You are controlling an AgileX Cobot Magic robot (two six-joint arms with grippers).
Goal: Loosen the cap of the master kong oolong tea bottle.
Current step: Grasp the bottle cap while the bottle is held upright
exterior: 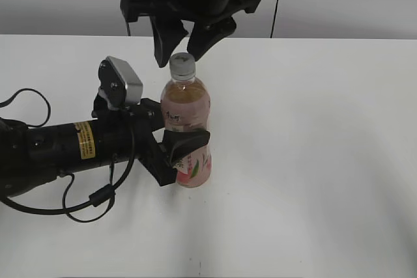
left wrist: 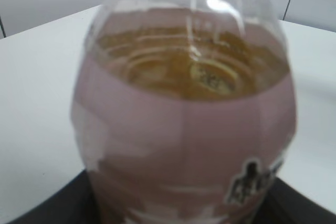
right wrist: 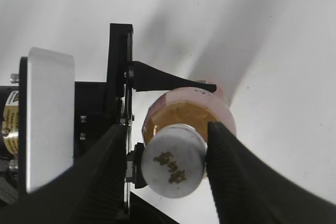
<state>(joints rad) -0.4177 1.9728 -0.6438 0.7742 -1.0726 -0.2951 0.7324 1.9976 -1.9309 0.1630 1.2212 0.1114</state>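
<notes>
The master kong oolong tea bottle [exterior: 186, 103] stands upright on the white table, with amber tea and a pink label. Its white cap [exterior: 182, 66] is on the neck. My left gripper [exterior: 182, 149] is shut on the bottle's lower body from the left. The bottle fills the left wrist view [left wrist: 184, 129]. My right gripper [exterior: 178, 60] hangs from above, open, with a finger on either side of the cap. In the right wrist view the cap [right wrist: 172, 167] shows its dark logo between the two fingers [right wrist: 168, 129]. The right finger is close against the cap and the left one stands apart.
The white table [exterior: 313, 161] runs to a grey wall at the back. The left arm's black body and cables [exterior: 58, 151] lie across the left of the table. Its silver wrist camera [exterior: 122, 83] stands beside the bottle.
</notes>
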